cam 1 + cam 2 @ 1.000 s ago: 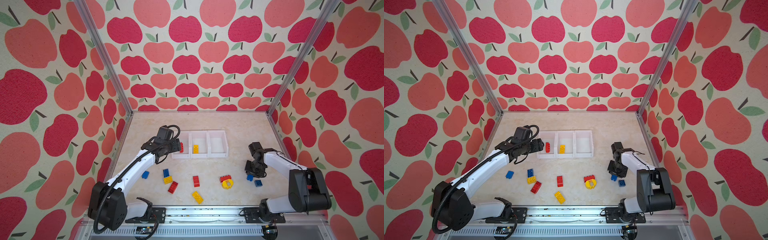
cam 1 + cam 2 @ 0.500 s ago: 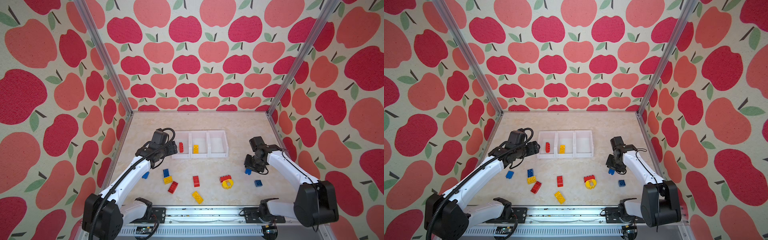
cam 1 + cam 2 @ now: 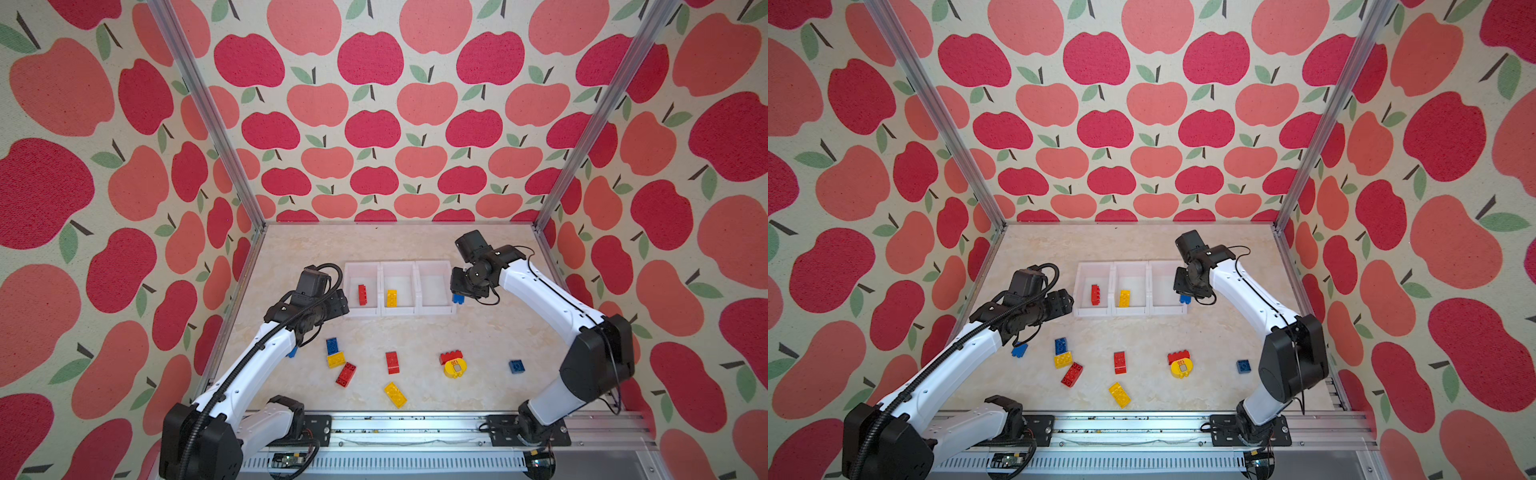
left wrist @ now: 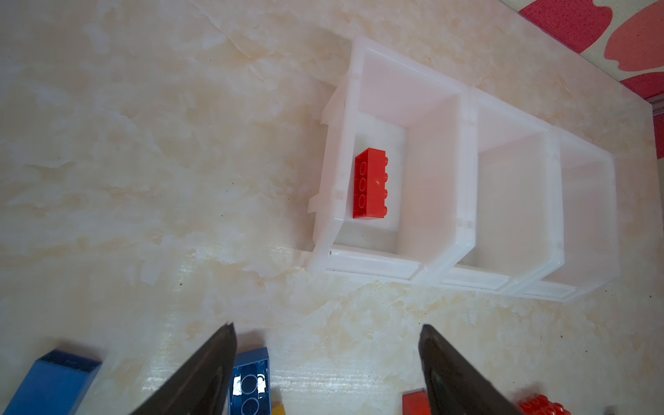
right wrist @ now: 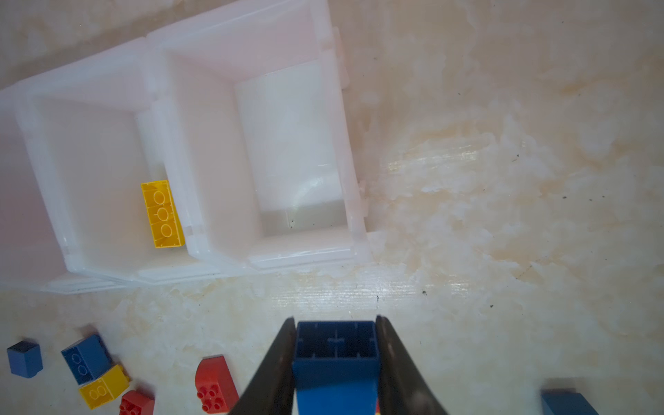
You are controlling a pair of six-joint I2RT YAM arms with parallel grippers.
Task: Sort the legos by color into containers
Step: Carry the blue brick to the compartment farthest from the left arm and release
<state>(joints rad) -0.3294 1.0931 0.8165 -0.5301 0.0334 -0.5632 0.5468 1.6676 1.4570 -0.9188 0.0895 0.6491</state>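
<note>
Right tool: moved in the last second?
Yes. In both top views the right tool, shut on a blue brick, has moved left and back, from well clear of the containers to their right-hand front corner.

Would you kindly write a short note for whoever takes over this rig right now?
Left pincer: open, empty, beside the left bin.
Right pincer: shut on a blue brick at the outer edge of the right bin, which is empty.
Done: one red brick in the left bin, one yellow brick in the middle bin.
Left: drop the held blue brick, then sort the loose bricks on the table: three blue, three red, two yellow, plus a round yellow piece.
</note>
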